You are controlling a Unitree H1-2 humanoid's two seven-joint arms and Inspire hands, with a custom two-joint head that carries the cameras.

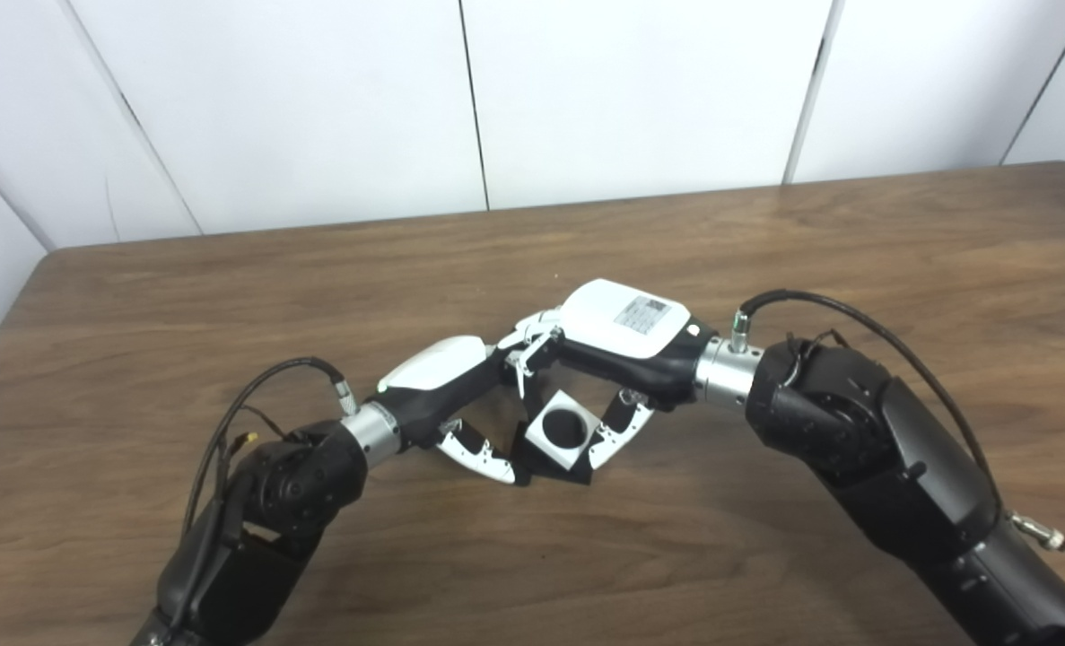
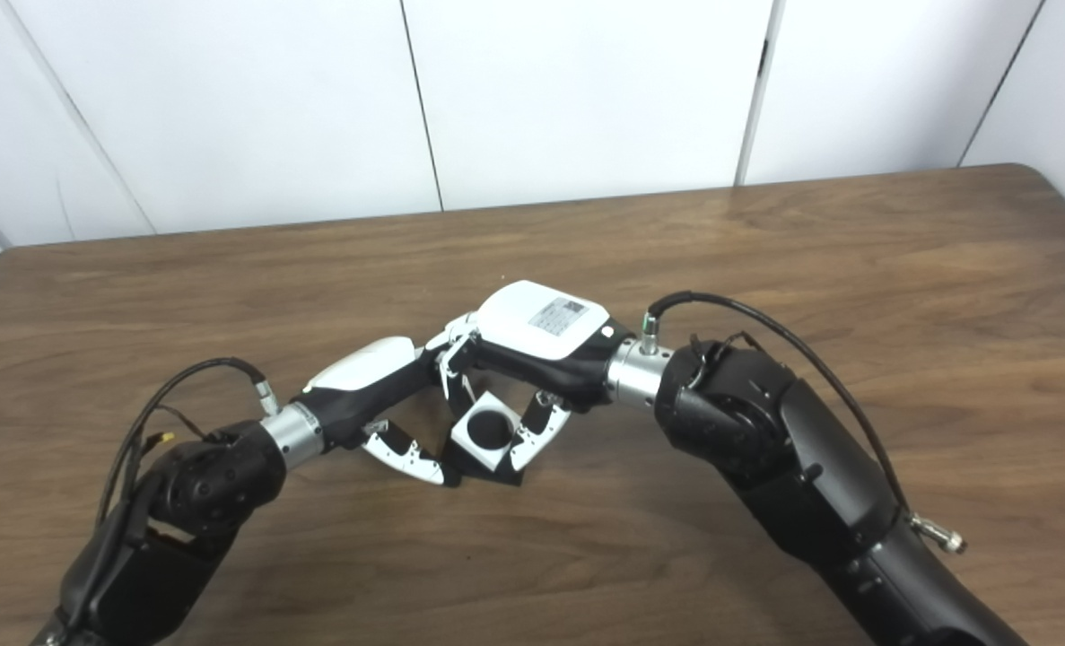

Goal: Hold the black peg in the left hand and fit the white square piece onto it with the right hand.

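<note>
Now | left hand (image 1: 433, 386) fingers grip black peg (image 1: 532, 467), seemingly | right hand (image 1: 617, 336) fingers pinch white square piece (image 1: 561, 431) | bare table (image 1: 227, 296)

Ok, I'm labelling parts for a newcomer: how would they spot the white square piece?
On the wooden table, find where the two hands meet at the centre. Just below them, between the fingers, sits the white square piece: a flat white face with a round dark hole.

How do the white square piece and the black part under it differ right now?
The white square piece is white with a round dark hole in its face; the black peg is black, mostly hidden beneath it. The white square piece sits on top, tilted towards the camera; the black peg is lowest, near the table. The right hand reaches over the piece; the left hand meets the peg's side. Both sit together between the hands.
</note>
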